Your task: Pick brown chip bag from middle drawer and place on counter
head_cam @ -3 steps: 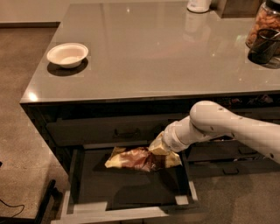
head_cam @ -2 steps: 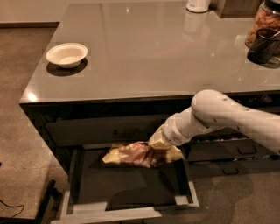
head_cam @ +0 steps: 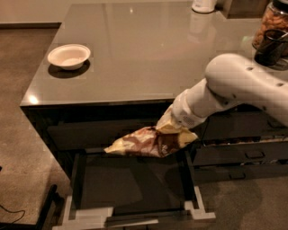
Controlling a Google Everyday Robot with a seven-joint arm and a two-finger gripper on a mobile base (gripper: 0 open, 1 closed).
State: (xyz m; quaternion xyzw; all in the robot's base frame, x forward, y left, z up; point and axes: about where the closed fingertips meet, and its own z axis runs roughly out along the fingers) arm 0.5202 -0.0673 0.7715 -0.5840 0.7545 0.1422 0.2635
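The brown chip bag (head_cam: 150,141) hangs in the air above the open middle drawer (head_cam: 130,184), just below the counter's front edge. Its top edge is pinched in my gripper (head_cam: 176,128), at the end of the white arm (head_cam: 243,87) that reaches in from the right. The bag's left end droops to the left. The gripper's fingers show in front of the bag, below the wrist. The drawer's flat dark inside is bare beneath the bag. The glossy grey counter (head_cam: 144,49) stretches behind.
A white bowl (head_cam: 69,56) sits at the counter's left. A jar of snacks (head_cam: 270,31) and a dark cup stand at its right edge, a white object (head_cam: 204,5) at the back. Shut drawers (head_cam: 243,152) lie to the right.
The arm has lifted the bag up out of the drawer and a little to the right, toward the counter's front edge.
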